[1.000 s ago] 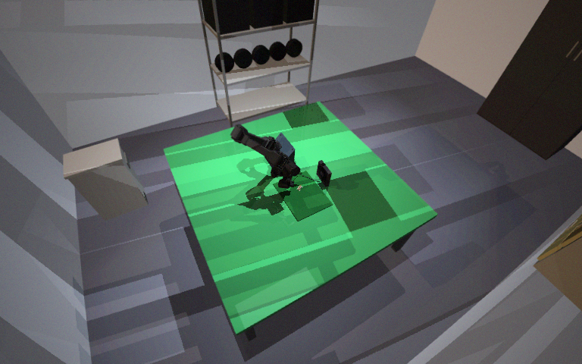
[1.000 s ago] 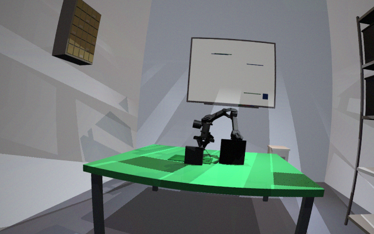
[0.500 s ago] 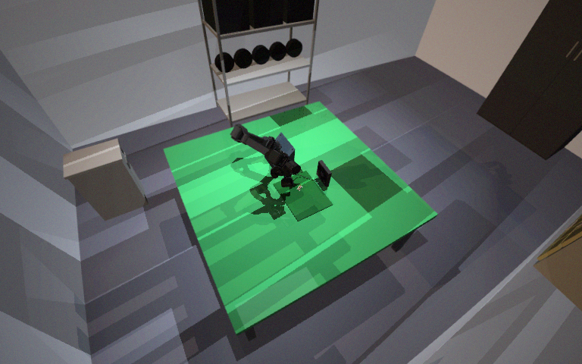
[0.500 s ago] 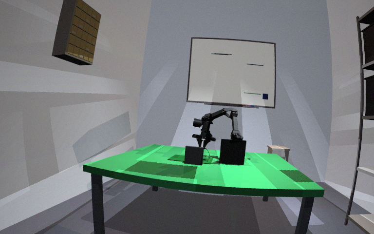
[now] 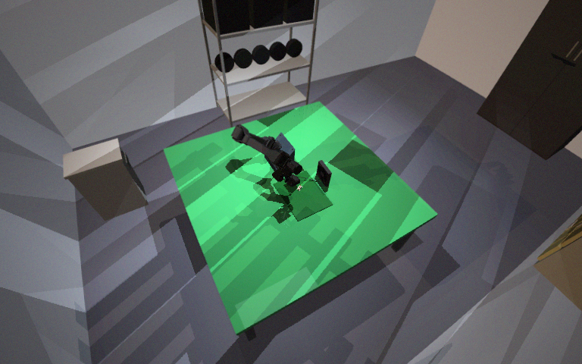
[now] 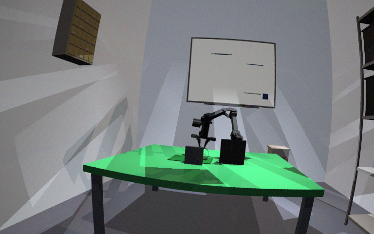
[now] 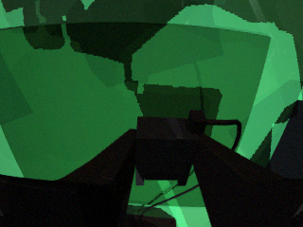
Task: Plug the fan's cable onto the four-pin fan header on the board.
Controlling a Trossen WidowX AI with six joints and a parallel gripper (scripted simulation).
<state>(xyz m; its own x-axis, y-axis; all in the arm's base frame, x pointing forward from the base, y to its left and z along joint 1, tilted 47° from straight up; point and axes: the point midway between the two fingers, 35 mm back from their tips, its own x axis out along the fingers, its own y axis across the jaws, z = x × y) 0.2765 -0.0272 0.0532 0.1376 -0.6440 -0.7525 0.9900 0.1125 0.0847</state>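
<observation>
My gripper [image 5: 294, 182] [image 6: 202, 147] [image 7: 164, 137] is shut on the fan's dark plug [image 7: 163, 153], with a finger at each side of it. The plug hangs above the green board [image 5: 315, 206] [image 6: 176, 158] [image 7: 180, 66]; its height over it is hard to tell. The cable [image 7: 222, 122] leaves the plug's right side and bends down. The small pale header [image 5: 299, 187] shows on the board just beside the gripper in the top view; I cannot make it out in the wrist view. The square dark fan [image 5: 323, 174] [image 6: 194, 155] stands upright beside the board.
A dark upright panel [image 5: 286, 144] [image 6: 233, 151] stands near the arm's base. The green table [image 5: 257, 296] [image 6: 264, 175] carries everything. A shelf rack, a pale cabinet and a whiteboard are beyond it. Hard shadows cross the board and table.
</observation>
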